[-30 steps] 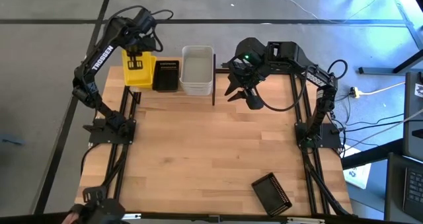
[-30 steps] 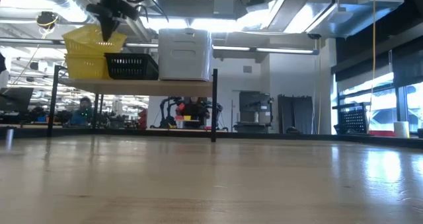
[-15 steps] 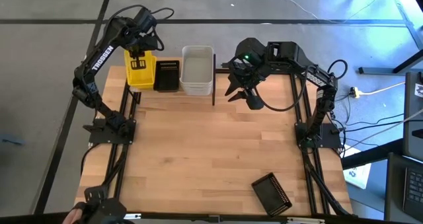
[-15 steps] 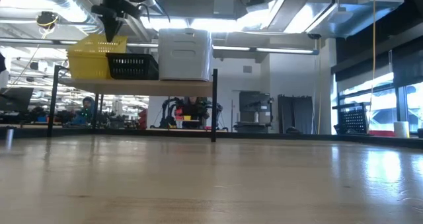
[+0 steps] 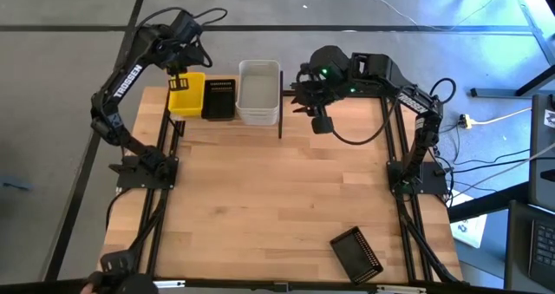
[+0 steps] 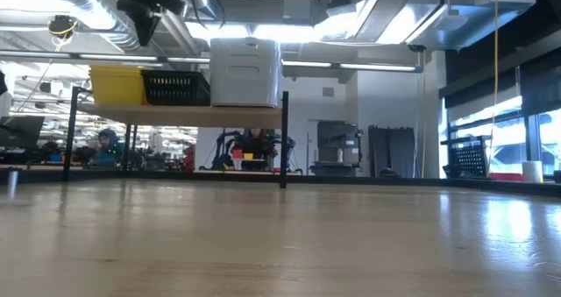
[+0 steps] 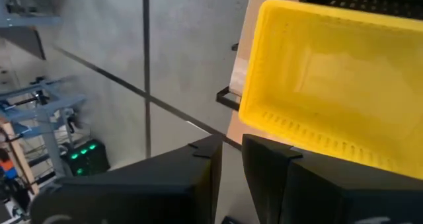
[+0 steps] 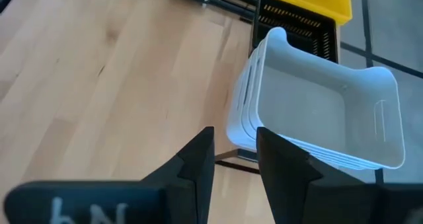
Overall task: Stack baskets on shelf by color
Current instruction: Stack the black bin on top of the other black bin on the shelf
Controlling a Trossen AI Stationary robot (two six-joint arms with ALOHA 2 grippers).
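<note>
Three lots of baskets stand side by side on the shelf (image 6: 175,115) at the table's far edge: the yellow basket (image 5: 186,94) nested in a yellow stack (image 6: 118,84), a black perforated one (image 5: 218,97) and a white nested stack (image 8: 317,112). My left gripper (image 7: 228,164) hovers above the yellow basket's far rim, open with nothing between its fingers. To the right of the shelf's black upright divider (image 5: 280,112), my right gripper (image 8: 234,151) hangs open in the air and points at the white stack.
One more black perforated basket (image 5: 356,252) lies on the tabletop near the front right corner. Between it and the shelf stretches bare wooden tabletop (image 5: 260,199). Black frame rails run along the table's left and right sides.
My left gripper has let go of the top yellow basket and risen a little. That basket, tilted and raised before, has dropped level into the yellow stack. My right gripper has moved a little toward the table's far edge and turned toward the white stack.
</note>
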